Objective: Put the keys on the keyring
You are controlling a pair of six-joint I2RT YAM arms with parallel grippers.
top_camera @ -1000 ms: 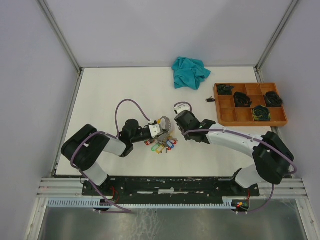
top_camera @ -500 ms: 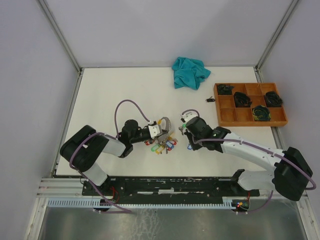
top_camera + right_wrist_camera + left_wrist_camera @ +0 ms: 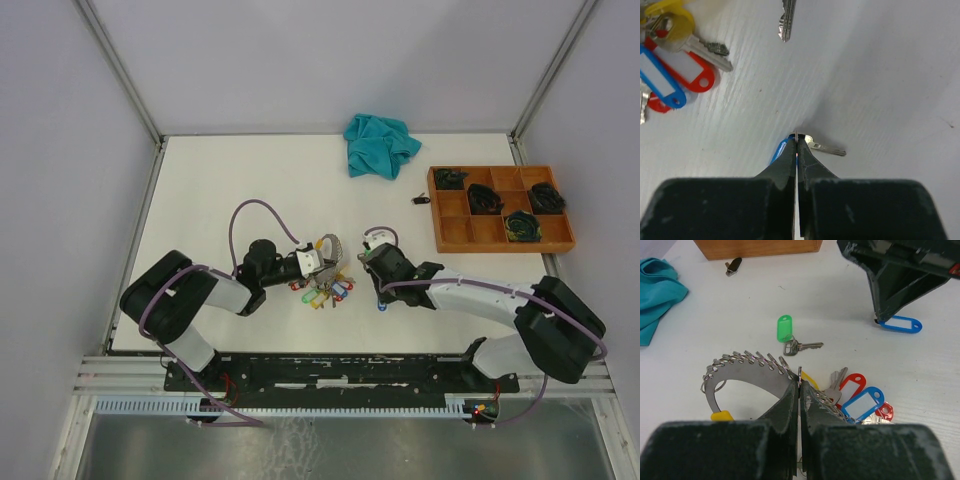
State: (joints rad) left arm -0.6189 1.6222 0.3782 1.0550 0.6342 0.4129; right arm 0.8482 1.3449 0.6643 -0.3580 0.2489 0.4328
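The left pincer (image 3: pixel 799 384) clamps shut on the keyring (image 3: pixel 747 371) at its tips; the right pincer (image 3: pixel 796 144), closed, nips the blue key (image 3: pixel 826 148) by its edge, which could slip out when lifted

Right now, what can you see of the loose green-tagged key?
The green-tagged key lies flat on the white table, on its own. It has a glossy, translucent green plastic oval tag, and a small split loop joins the tag to a silver metal key whose blade points right in the left wrist view. It sits just beyond the keyring. A narrow gap seems to separate them. Nothing grips it.
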